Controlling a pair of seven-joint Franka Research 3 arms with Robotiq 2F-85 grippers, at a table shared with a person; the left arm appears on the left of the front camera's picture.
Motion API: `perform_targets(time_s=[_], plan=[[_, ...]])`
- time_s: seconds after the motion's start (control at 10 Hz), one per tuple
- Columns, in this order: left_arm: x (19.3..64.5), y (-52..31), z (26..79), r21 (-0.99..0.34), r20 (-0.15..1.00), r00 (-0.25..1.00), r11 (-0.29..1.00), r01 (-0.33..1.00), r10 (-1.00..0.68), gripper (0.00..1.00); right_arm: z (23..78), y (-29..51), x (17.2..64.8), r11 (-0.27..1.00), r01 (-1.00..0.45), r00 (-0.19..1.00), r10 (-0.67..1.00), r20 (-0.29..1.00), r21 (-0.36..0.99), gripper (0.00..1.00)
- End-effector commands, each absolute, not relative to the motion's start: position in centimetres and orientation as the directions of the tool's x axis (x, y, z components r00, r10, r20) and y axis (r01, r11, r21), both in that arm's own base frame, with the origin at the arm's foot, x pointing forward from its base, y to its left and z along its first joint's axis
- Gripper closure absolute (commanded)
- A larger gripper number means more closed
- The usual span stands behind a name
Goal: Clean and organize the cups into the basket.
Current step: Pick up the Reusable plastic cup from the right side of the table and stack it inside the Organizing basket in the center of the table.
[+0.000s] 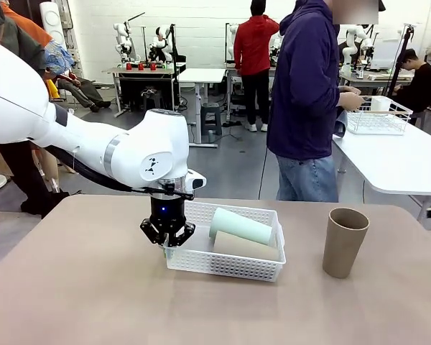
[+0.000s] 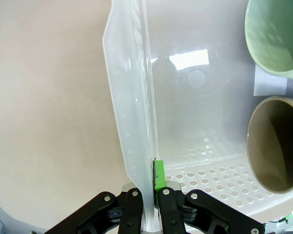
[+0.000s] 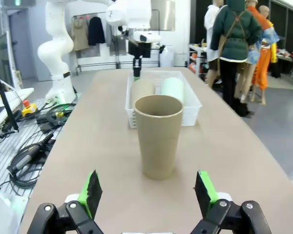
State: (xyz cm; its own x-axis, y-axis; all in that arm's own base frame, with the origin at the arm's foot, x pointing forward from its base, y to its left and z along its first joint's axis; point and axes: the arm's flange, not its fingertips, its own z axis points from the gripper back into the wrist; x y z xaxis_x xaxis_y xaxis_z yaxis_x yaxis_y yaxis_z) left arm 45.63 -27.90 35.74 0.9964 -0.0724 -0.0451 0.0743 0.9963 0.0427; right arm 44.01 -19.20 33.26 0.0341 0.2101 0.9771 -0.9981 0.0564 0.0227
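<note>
The white mesh basket sits mid-table. My left gripper is shut on its left rim; in the left wrist view the fingers pinch the basket wall. Inside lie a tan cup and a pale green cup, side by side. A second tan cup stands upright to the right of the basket. My right gripper is open, a short way in front of that cup with nothing between its pads. Beyond the cup are the basket and the left gripper.
A person in a dark blue top stands at the far side of the table. A white wire rack rests on another table behind. Cables lie on a slatted metal surface beside the table edge.
</note>
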Motion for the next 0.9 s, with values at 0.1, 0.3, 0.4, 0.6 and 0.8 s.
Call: perform_targets(time_s=[0.1, 0.3, 0.4, 0.6, 0.8], plan=[[45.5, -28.1, 35.8, 0.043, -0.046, 0.996, 0.996, 0.076, -0.074, 1.0, 29.0, -16.1, 45.3, 0.022, -0.996, 0.085, 0.274, 0.958, 0.082, 0.0], [45.5, -28.1, 35.8, 0.043, -0.046, 0.996, 0.996, 0.076, -0.074, 1.0, 27.1, -14.4, 45.9, 0.002, -0.994, 0.107, 0.29, 0.951, 0.111, 0.0], [45.5, -28.1, 35.8, 0.043, -0.046, 0.996, 0.996, 0.076, -0.074, 1.0, 26.5, -13.7, 45.9, -0.008, -0.992, 0.116, 0.292, 0.949, 0.124, 0.0], [45.5, -28.1, 35.8, 0.043, -0.046, 0.996, 0.996, 0.076, -0.074, 1.0, 26.3, -12.7, 46.0, 0.133, -0.985, 0.151, 0.34, 0.928, 0.111, 0.0], [45.5, -28.1, 35.8, 0.043, -0.046, 0.996, 0.996, 0.076, -0.074, 1.0, 26.1, -13.7, 46.1, -0.003, -0.992, 0.117, 0.283, 0.952, 0.123, 0.0]])
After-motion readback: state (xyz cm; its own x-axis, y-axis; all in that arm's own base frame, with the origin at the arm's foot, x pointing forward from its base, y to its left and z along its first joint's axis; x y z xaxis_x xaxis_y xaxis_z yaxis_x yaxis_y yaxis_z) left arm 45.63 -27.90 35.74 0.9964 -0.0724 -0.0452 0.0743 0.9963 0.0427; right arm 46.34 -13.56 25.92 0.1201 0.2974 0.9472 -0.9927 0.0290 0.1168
